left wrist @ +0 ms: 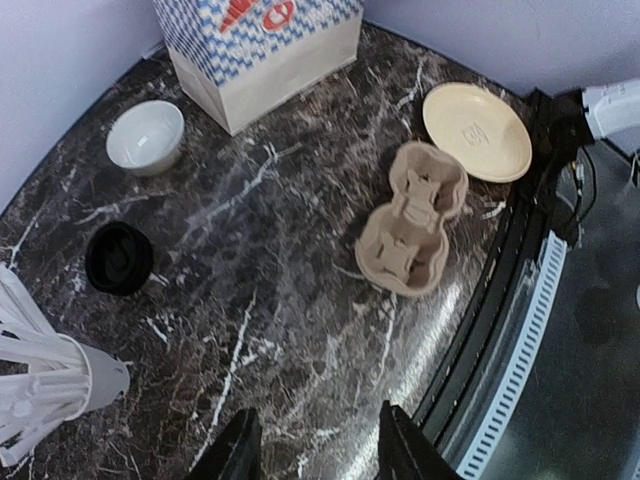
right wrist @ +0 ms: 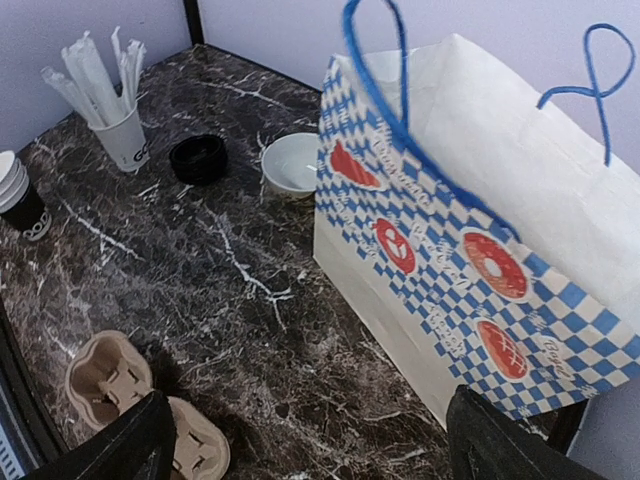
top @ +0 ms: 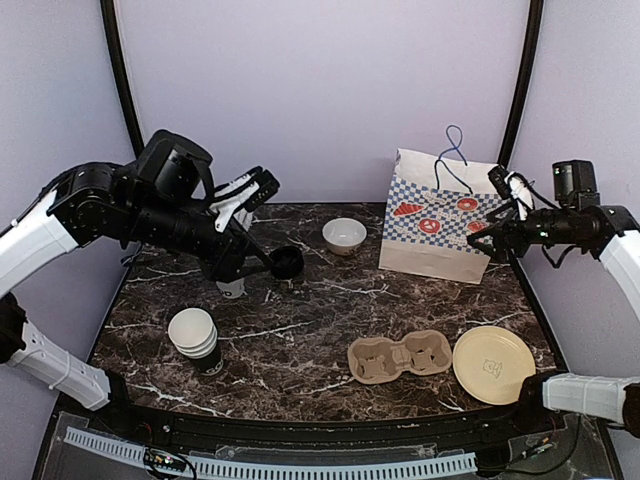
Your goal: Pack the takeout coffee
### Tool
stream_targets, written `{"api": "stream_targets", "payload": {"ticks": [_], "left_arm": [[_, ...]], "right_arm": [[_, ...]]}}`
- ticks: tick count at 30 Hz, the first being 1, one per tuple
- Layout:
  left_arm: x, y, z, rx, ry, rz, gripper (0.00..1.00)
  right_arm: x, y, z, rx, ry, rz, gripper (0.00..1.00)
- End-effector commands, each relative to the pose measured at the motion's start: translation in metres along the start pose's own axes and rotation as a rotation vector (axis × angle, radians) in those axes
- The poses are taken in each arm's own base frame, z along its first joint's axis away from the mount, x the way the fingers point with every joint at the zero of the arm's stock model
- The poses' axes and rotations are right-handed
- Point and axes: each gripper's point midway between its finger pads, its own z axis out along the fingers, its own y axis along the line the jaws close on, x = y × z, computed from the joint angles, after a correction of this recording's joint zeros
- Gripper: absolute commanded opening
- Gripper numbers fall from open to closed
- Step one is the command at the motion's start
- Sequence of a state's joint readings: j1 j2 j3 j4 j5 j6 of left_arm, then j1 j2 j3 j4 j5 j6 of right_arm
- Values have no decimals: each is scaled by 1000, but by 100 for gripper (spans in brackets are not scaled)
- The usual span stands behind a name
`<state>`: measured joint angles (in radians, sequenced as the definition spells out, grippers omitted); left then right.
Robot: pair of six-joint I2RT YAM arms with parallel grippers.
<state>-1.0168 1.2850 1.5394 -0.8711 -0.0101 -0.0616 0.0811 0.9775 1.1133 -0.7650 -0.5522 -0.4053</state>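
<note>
The left pincer hangs half apart and empty beside the cup of sticks, the right pincer gapes by the bag, and I reckon a swing to the stacked black cups at the near left of the counter could topple the sticks.

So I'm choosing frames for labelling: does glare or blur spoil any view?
Top external: evenly lit and sharp, only soft shadows beside the cup carrier. Left wrist: a pale sheen on the marble table near its edge; the white sticks close to the lens look soft. Right wrist: the paper bag is crisp, the fingers at the bottom dark and blurred.
</note>
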Motion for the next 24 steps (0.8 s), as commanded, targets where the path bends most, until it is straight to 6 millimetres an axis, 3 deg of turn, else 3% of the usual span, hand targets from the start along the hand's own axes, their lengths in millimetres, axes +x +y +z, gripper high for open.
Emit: {"api": "stream_targets", "payload": {"ticks": [1,4,10,15,20,24], "left_arm": [[55,-26,-1,37,229,-46,41],[87,-37,0,15,355,-77,41],[131,-44,-6,-52,509,-159,47],[163,-14,-15,-280,630,-237,51],[190,0,-7,-336,709,-337,54],[191,14,3,-349,681,-418,50]], "right_arm": [[12,31,11,-154,12,-121,91],[18,43,21,-214,36,-154,89],[28,58,40,-292,90,-198,84],[36,72,53,-337,117,-220,83],[45,76,65,-350,147,-226,82],[46,78,67,-352,155,-233,82]]}}
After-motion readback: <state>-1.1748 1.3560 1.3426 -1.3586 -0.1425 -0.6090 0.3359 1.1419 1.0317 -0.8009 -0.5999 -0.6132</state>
